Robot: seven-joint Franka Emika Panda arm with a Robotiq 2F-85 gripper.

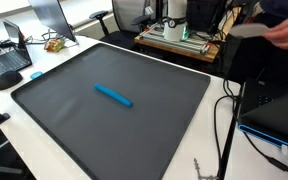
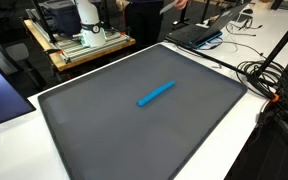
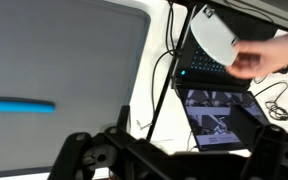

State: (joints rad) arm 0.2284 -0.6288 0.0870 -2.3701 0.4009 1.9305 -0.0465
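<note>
A slim blue marker-like stick (image 1: 113,95) lies near the middle of a large dark grey mat (image 1: 104,125); both exterior views show it (image 2: 156,94). In the wrist view the stick (image 3: 19,105) is at the left edge, on the mat (image 3: 64,50). My gripper (image 3: 174,160) is a dark shape along the bottom of the wrist view. Its fingers look spread wide and hold nothing. It hangs over the white table edge next to the mat, well away from the stick. It does not show in either exterior view.
An open laptop (image 3: 219,105) sits by the mat's edge, with black cables (image 3: 169,60) beside it. A person's hand holds a white disc (image 3: 216,38) above the laptop. The robot's base stands on a cart (image 2: 84,40). More laptops and clutter (image 1: 9,60) are at the far corner.
</note>
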